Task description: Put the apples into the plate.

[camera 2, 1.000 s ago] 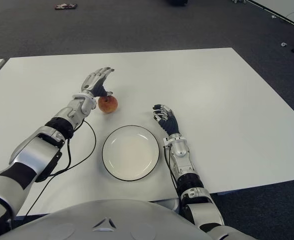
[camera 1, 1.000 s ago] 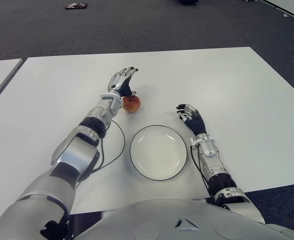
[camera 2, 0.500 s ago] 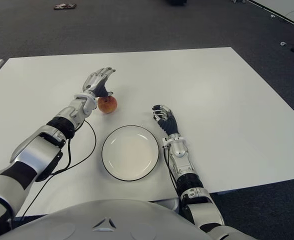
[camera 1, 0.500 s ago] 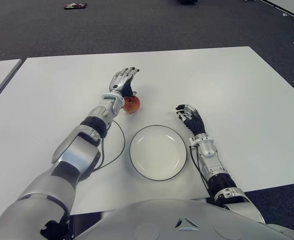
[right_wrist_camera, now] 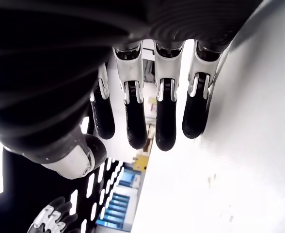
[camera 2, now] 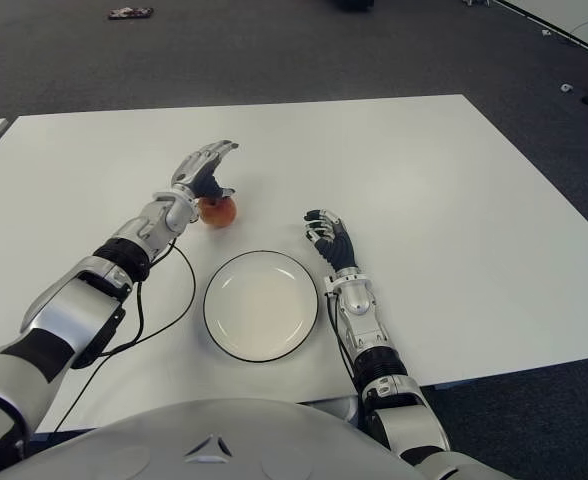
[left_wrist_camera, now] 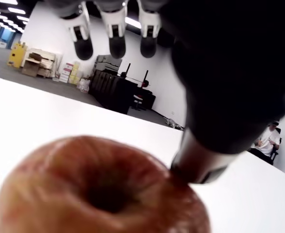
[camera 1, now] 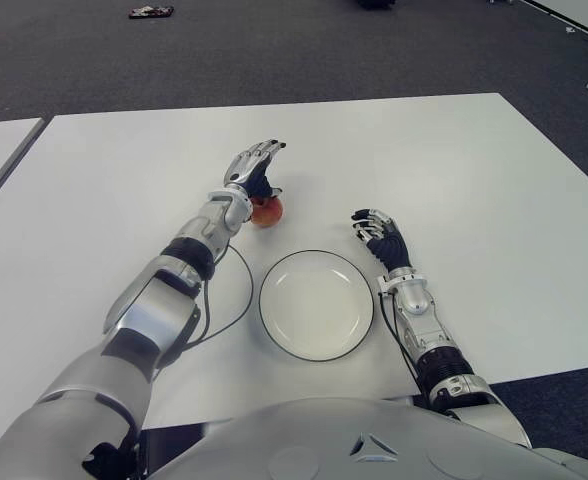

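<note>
- One red apple (camera 1: 266, 210) on the white worktop (camera 1: 494, 190), just beyond the plate (camera 1: 317, 304) at about 11 o'clock from its centre, apart from the rim, not on the plate.
- Left robot hand (camera 1: 253, 166) directly over the apple, reaching in from the 7 o'clock side along the outstretched arm.
- Fingers (left_wrist_camera: 117, 34) spread and extended past the fruit; thumb tip (left_wrist_camera: 197, 162) touching the apple's upper shoulder near the stem dimple in the left wrist view. No closed grip around it.
- White plate with a dark rim, empty of fruit, flat on the worktop close to the robot's chest.
- Right robot hand (camera 1: 378, 236) at about 2 o'clock of the plate, just beside its rim, low over the worktop, palm facing inward.
- Fingers (right_wrist_camera: 165, 124) of that robot hand side by side, slightly bent, relaxed, holding nothing.
- Black cable (camera 1: 236, 300) looping on the worktop at 9 o'clock of the plate, beside the left forearm.
- Dark carpeted floor (camera 1: 274, 50) beyond the worktop's far edge.
</note>
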Available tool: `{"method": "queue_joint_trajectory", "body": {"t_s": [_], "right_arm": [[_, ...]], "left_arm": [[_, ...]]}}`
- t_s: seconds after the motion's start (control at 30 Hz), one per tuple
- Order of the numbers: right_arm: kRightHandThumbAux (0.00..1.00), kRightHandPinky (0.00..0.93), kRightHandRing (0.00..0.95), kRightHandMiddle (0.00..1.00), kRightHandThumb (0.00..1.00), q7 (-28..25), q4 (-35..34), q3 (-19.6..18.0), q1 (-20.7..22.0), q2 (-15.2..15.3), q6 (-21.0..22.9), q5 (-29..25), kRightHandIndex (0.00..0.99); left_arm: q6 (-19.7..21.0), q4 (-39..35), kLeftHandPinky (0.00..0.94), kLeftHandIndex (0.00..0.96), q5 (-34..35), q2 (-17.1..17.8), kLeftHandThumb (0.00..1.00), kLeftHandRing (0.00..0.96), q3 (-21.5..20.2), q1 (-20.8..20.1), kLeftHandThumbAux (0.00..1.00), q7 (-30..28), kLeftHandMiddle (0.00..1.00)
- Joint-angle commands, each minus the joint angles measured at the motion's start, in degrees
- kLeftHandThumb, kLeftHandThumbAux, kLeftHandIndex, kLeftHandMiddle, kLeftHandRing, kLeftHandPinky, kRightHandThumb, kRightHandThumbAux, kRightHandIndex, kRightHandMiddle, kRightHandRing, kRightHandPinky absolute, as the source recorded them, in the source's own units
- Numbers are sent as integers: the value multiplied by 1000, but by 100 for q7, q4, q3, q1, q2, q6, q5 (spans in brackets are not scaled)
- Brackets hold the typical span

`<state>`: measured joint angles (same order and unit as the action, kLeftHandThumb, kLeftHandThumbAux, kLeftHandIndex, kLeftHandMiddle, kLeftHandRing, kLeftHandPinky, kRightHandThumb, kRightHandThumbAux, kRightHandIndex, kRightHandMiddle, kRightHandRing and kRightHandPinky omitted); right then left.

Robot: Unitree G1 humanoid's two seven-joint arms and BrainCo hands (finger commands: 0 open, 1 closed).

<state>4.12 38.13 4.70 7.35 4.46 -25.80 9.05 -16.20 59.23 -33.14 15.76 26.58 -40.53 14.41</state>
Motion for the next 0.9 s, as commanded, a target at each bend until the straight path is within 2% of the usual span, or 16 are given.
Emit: {"method": "queue_joint_trajectory", "body": {"t_s": [0.03,0.53,0.9], "right_arm": [[671,351,334,337,623,-14,319,82,-388,-19,304,95,292],[673,343,331,337,642,184,282,161,-414,1,274,216,296],[653,342,320,324,627,130,205,188,-441,23,420,208,287]], "left_arm": [[-80,-81,0,0,277,-30,78,0,-198,327,196,-373,0],[-101,-490,0,0,1018,-138,46,0,-819,527,253,-879,0],[-228,-1109,0,0,1813,-271,2,0,-1468,821,277,-1329,0]]}}
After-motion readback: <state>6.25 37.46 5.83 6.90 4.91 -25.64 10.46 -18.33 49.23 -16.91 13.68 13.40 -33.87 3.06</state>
